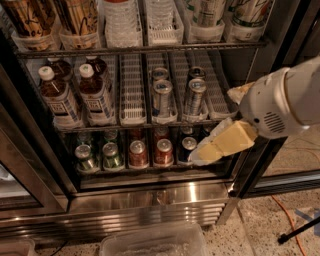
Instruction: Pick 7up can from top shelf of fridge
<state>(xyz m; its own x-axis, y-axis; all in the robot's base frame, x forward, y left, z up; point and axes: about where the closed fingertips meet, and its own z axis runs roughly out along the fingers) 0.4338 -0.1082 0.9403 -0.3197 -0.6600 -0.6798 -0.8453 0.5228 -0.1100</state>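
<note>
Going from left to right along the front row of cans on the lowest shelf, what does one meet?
Two green cans → two red cans → one dark can → the gripper, reaching in at the row's right end.

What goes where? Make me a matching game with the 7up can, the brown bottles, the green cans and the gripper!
Things:
1. 7up can
2. brown bottles
3. green cans
4. gripper

Places:
A. bottom rack, left side
B. in front of the fridge, low on the right
C. top shelf, right side
D. middle rack, left side

Pairs: 1-C, 2-D, 3-A, 4-B.
</note>
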